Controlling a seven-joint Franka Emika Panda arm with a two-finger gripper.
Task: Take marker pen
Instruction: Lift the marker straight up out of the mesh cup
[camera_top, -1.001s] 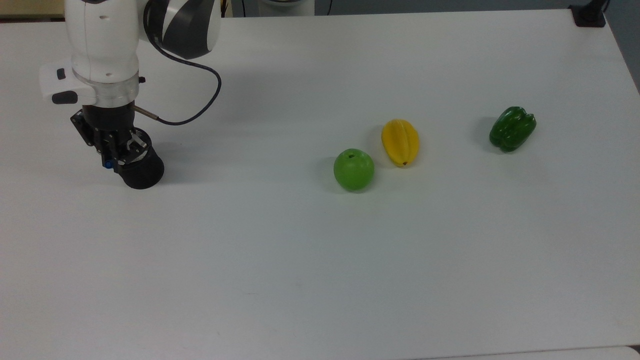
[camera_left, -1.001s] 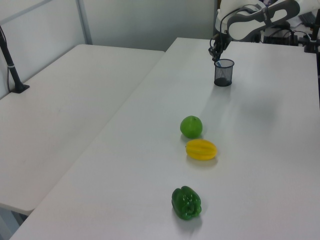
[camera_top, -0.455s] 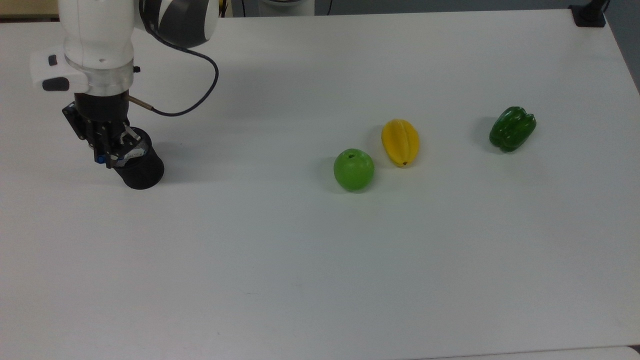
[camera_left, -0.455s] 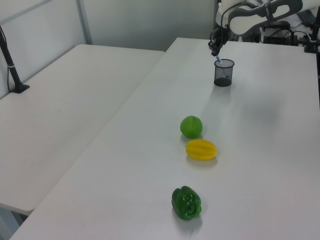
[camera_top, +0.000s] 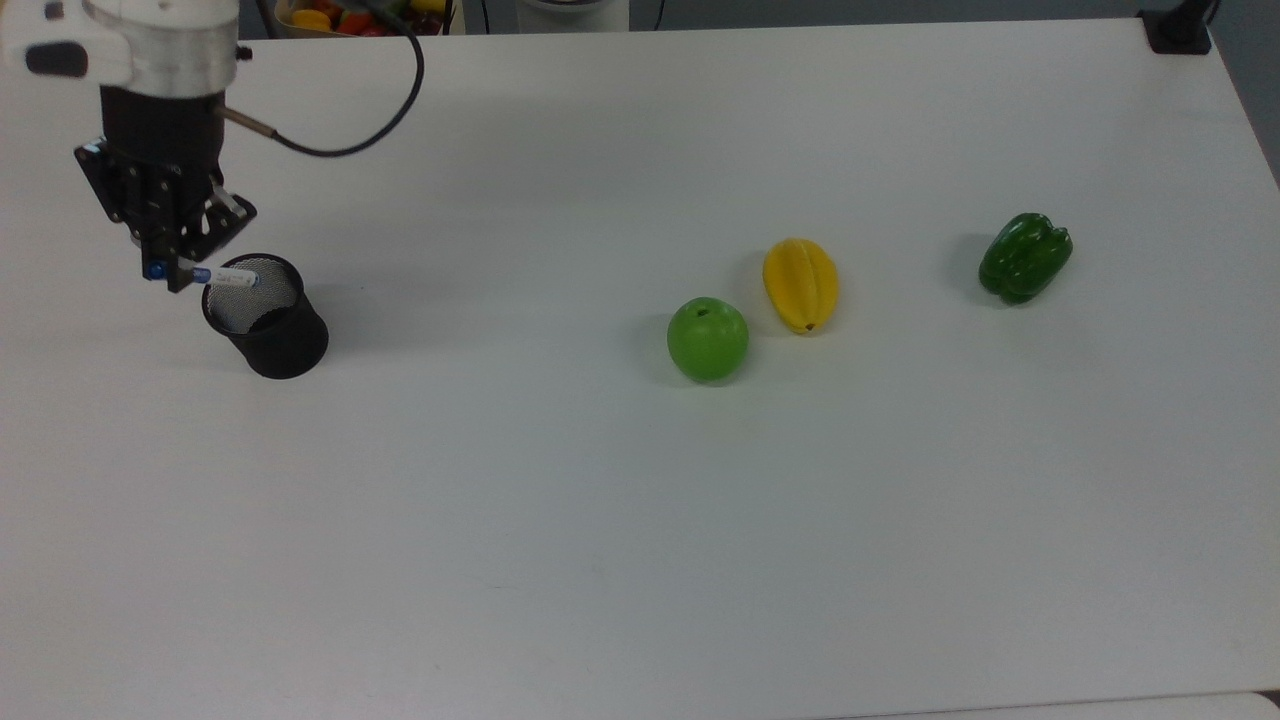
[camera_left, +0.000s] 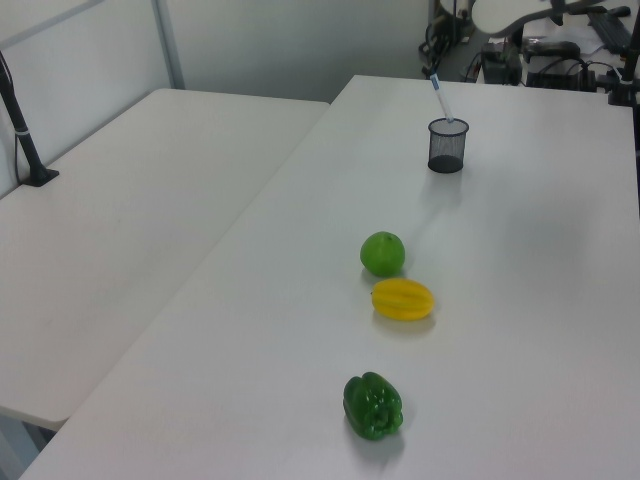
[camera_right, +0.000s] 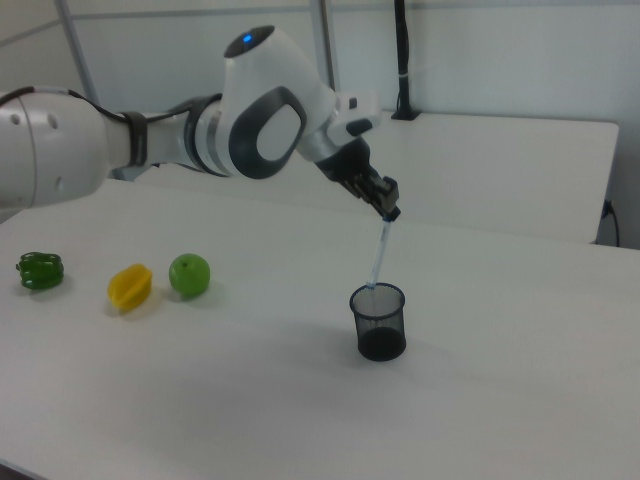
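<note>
We start with the white table (camera_top: 640, 560), which fills the top view from edge to edge, and the arm (camera_right: 150, 140) reaching in from the upper left of the right view. Next in size come three pieces of toy produce sitting right of centre in the top view: the green apple (camera_top: 708, 339), the yellow starfruit (camera_top: 800, 284) just beside it, and the green pepper (camera_top: 1024, 257) further right, well apart from the work. At the left of the top view stands the black mesh cup (camera_top: 266, 316), and above it the gripper (camera_top: 172, 268), closed on the blue cap end of the marker pen (camera_right: 380, 250). What has changed over the last second matters most to us: the gripper, which was down at the cup's mouth, has risen, and the pen has come up with it. In the right view the pen now hangs nearly upright, slightly tilted, with its lower tip just at the cup's rim; in the left view its white barrel (camera_left: 441, 102) stands up out of the cup near the top of the frame. We judge the grasp secure and the task nearly done; a little more lift should free the tip entirely, and the risk is the tip catching the rim and tipping the light cup.
</note>
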